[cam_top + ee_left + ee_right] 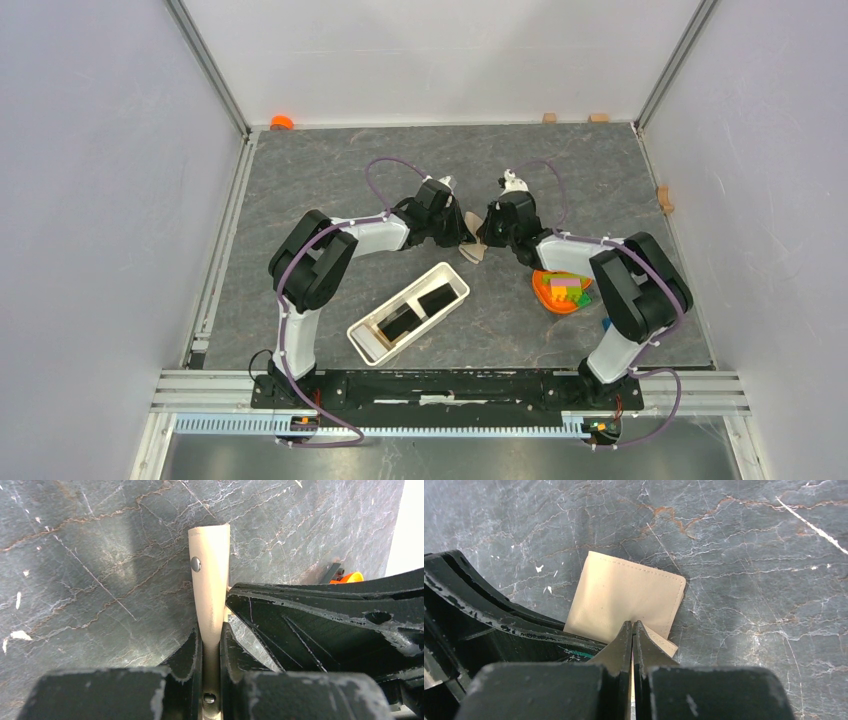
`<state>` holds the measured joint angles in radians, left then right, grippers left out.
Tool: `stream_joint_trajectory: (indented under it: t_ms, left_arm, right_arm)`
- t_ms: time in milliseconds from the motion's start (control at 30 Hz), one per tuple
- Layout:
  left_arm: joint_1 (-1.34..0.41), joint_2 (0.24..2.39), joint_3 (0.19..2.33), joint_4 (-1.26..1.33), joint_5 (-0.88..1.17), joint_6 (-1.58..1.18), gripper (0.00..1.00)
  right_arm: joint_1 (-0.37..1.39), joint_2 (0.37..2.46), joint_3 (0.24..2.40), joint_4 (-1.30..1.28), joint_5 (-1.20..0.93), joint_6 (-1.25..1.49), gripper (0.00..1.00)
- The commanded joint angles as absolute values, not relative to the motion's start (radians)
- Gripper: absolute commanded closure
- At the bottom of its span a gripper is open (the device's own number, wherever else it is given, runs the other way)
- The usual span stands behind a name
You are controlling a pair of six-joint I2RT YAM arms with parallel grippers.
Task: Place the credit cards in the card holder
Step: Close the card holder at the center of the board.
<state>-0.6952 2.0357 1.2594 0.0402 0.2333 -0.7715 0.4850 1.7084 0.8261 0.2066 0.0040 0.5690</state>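
A beige leather card holder (473, 250) with a snap stud stands on edge mid-table between both grippers. My left gripper (461, 236) is shut on one leaf of it; that leaf (210, 570) rises from between the fingers (211, 630). My right gripper (488, 238) is shut on the other leaf, a thin beige strip showing between its fingertips (632, 626), with the rest of the holder (624, 592) lying beyond on the table. Two black credit cards (435, 298) (400, 322) lie inside a long white tray (362, 340) nearer the arm bases.
An orange bowl of coloured blocks (562, 290) sits beside the right arm, and its rim (350, 577) peeks into the left wrist view. Small wooden blocks (549, 117) and an orange piece (281, 122) lie along the back wall; another block (664, 198) sits by the right wall.
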Motion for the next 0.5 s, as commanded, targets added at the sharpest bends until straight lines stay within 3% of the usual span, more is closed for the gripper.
stream_joint_trajectory:
  t_ms: [0,467]
  left_arm:
    - [-0.723,2.075,1.264,0.014,0.232,-0.754,0.98]
    - [-0.721,2.081,1.252,0.049,0.264,-0.767,0.98]
  right_arm:
    - [0.567,1.702,0.708,0.227,-0.123,0.683,1.00]
    - [0.590,1.719,0.614,0.337,-0.106,0.770,1.00]
